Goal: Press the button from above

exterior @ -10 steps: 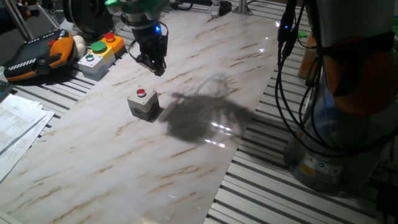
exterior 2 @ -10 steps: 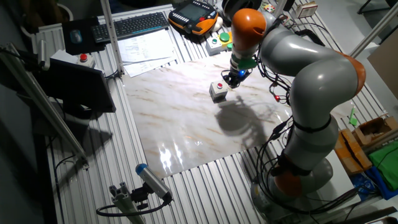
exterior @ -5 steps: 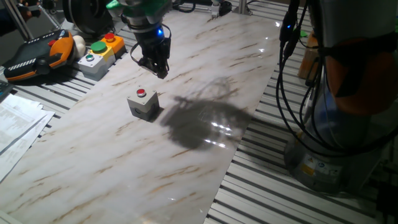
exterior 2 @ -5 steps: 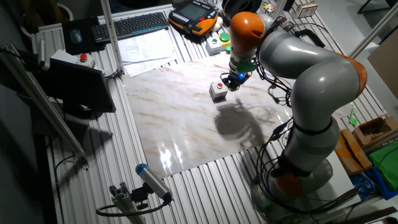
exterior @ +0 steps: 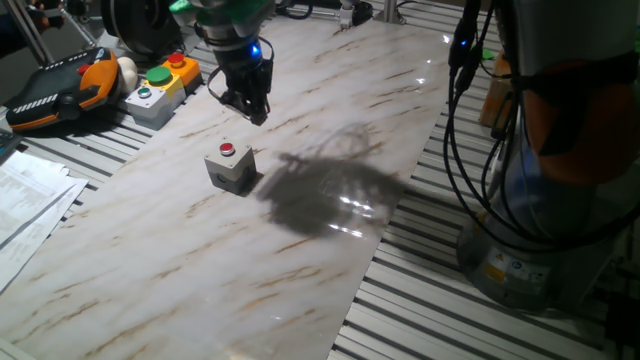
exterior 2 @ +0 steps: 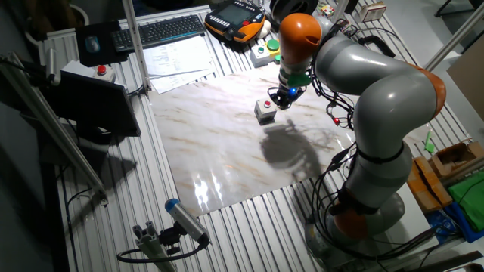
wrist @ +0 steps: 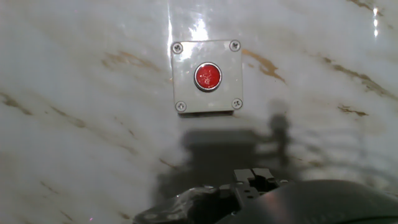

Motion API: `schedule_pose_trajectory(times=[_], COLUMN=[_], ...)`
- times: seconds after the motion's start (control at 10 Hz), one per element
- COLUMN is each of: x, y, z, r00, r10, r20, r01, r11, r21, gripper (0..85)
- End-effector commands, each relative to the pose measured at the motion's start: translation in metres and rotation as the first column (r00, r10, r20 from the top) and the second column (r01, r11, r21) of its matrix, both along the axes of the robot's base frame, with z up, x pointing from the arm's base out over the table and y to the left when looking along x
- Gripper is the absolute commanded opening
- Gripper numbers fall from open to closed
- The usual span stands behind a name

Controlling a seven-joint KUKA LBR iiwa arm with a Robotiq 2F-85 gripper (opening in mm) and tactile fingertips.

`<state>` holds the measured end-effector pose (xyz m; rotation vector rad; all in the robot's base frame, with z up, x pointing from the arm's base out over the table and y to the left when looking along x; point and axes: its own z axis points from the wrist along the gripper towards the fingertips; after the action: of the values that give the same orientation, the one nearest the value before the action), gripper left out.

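Note:
The button (exterior: 228,150) is small, round and red, on top of a small grey cube-shaped box (exterior: 233,172) that stands on the marble-patterned table top (exterior: 300,260). It also shows in the other fixed view (exterior 2: 266,104) and in the hand view (wrist: 208,76), where it lies ahead of the fingers. My gripper (exterior: 256,113) hangs above the table, just behind and to the right of the box, apart from it. In the hand view the fingertips (wrist: 255,177) touch each other, shut and empty.
A yellow and grey box (exterior: 160,88) with larger green and red buttons and an orange and black pendant (exterior: 60,88) lie at the far left. Papers (exterior: 30,195) lie at the left edge. Cables (exterior: 470,150) hang at the right by the robot base (exterior: 560,200).
The gripper shifted slightly over the first half second, and has hardly moved since. The button box has not moved.

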<state>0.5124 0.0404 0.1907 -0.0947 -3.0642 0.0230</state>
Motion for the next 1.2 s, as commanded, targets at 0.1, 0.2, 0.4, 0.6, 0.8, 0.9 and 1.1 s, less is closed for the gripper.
schedule_pose_trajectory(times=[0.1,0.2,0.4,0.6,0.8,0.9,1.1], x=[0.0092,0.0112,0.0146,0.0155,0.0183,0.0203,0.0215], y=[0.007,0.013,0.018,0.019,0.021,0.021,0.02], z=[-0.004,-0.005,-0.005,-0.004,-0.001,0.0,0.001], r00=[1.0,0.999,0.998,0.996,0.995,0.995,0.996], r10=[-0.019,-0.033,-0.053,-0.079,-0.096,-0.096,-0.089], r20=[0.01,0.016,0.035,0.039,0.041,0.035,0.022], r01=[0.019,0.033,0.054,0.08,0.097,0.097,0.09], r11=[1.0,0.999,0.998,0.996,0.995,0.995,0.996], r21=[-0.004,-0.011,-0.033,-0.035,-0.032,-0.03,-0.017], gripper=[0.7,0.7,0.7,0.7,0.7,0.7,0.7])
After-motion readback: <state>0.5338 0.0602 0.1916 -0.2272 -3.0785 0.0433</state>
